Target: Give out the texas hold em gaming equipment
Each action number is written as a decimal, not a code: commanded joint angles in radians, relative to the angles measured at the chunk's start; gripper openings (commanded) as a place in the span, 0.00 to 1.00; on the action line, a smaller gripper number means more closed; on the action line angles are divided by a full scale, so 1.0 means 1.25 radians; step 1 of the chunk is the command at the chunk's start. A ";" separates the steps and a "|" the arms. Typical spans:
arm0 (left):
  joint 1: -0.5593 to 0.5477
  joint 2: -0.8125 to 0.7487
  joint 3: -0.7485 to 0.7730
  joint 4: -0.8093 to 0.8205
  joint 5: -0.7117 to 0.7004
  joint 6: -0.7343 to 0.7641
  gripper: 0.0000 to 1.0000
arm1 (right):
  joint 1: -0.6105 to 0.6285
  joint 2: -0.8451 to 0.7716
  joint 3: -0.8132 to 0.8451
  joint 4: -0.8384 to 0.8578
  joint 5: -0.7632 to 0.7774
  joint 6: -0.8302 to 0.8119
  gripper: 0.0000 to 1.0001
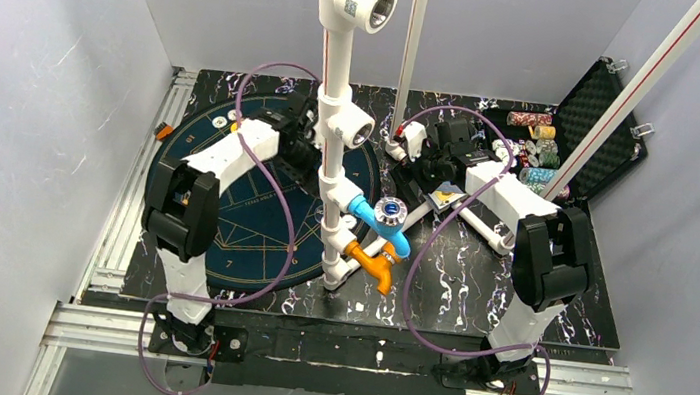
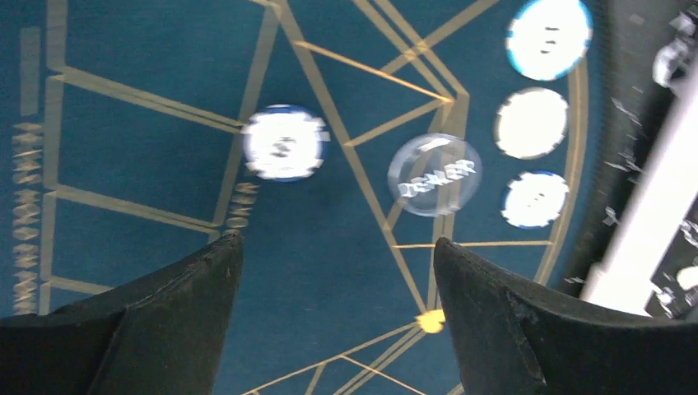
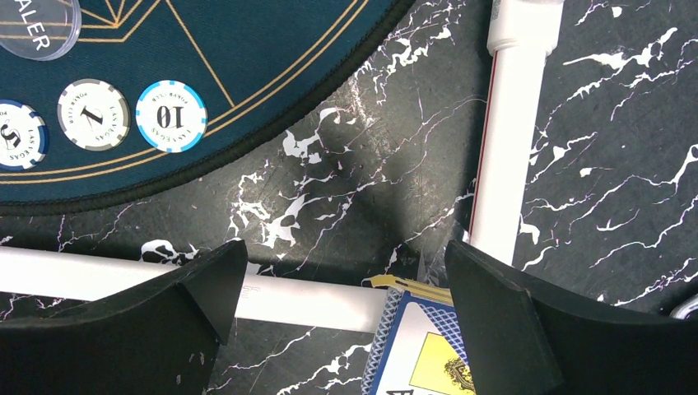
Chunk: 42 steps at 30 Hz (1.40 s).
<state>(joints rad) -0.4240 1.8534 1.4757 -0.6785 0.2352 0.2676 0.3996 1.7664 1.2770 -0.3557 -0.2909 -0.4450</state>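
On the round blue felt mat lie a blue-rimmed chip, a clear dealer button and three more chips in a column by the mat's edge. My left gripper hovers over the felt, open, with nothing between its fingers. The right wrist view shows the same row of chips and a blue-backed card box lying beside the right finger. My right gripper is open and empty above the marble top. From above, the left gripper and right gripper flank the pipe stand.
A white PVC pipe stand with blue and orange fittings rises mid-table; its foot pipes cross under the right gripper. An open black case with chip rolls sits at the back right. Grey walls enclose the table.
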 commanded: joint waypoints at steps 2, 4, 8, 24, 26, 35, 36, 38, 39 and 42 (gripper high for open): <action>0.050 0.034 0.055 0.007 -0.047 0.026 0.85 | -0.001 -0.047 -0.016 0.013 -0.010 -0.008 1.00; 0.063 0.055 0.063 0.027 -0.054 0.028 0.84 | -0.001 -0.047 -0.018 0.013 -0.010 -0.008 1.00; 0.074 0.098 0.064 0.053 -0.037 0.051 0.78 | -0.001 -0.040 -0.012 0.011 -0.009 -0.007 1.00; 0.064 0.172 0.063 0.083 0.018 0.094 0.67 | -0.001 -0.015 -0.002 0.005 -0.005 -0.004 1.00; 0.064 0.177 0.063 0.084 0.018 0.096 0.65 | -0.001 -0.014 -0.001 0.005 -0.003 -0.004 1.00; 0.055 0.155 0.045 0.086 0.029 0.098 0.50 | -0.001 -0.007 0.002 0.004 -0.002 -0.004 1.00; 0.051 0.152 0.042 0.086 0.028 0.100 0.52 | -0.001 -0.007 0.002 0.004 -0.002 -0.005 1.00; 0.043 0.146 0.032 0.089 0.026 0.105 0.55 | -0.001 -0.008 0.002 0.003 -0.002 -0.005 1.00; 0.039 0.144 0.026 0.092 0.025 0.108 0.55 | -0.001 -0.008 0.001 0.003 -0.002 -0.005 1.00; 0.030 0.140 0.020 0.096 0.016 0.113 0.54 | -0.001 -0.008 0.001 0.002 -0.002 -0.004 1.00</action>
<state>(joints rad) -0.3595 2.0567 1.5295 -0.5499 0.2298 0.3916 0.3996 1.7569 1.2598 -0.3569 -0.2901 -0.4477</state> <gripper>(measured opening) 0.550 0.997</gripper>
